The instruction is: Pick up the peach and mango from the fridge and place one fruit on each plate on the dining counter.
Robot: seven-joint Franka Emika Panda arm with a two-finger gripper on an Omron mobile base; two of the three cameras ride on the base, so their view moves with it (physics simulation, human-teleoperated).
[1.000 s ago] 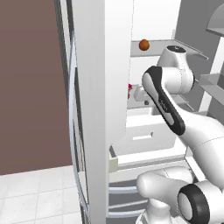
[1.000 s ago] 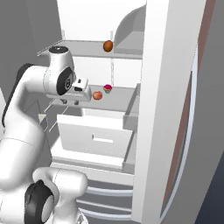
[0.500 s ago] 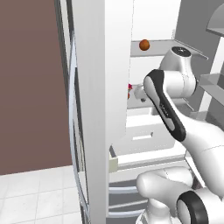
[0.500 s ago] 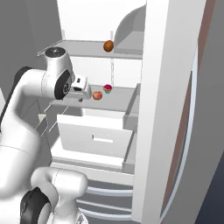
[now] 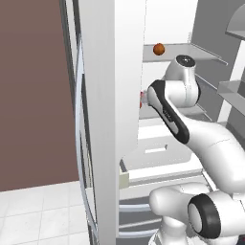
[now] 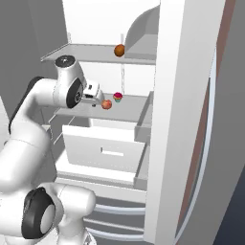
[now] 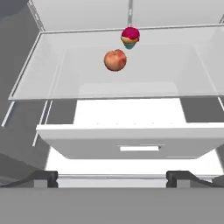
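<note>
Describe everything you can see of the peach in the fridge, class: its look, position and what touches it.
The peach is a small round fruit, orange-red with a paler yellowish patch, smooth-looking and whole. It sits on the fridge's middle glass shelf, above the white drawer, resting on the shelf alone. A magenta-topped cupcake-like item stands just behind it, apart. The open end effector points toward it without touching.
</note>
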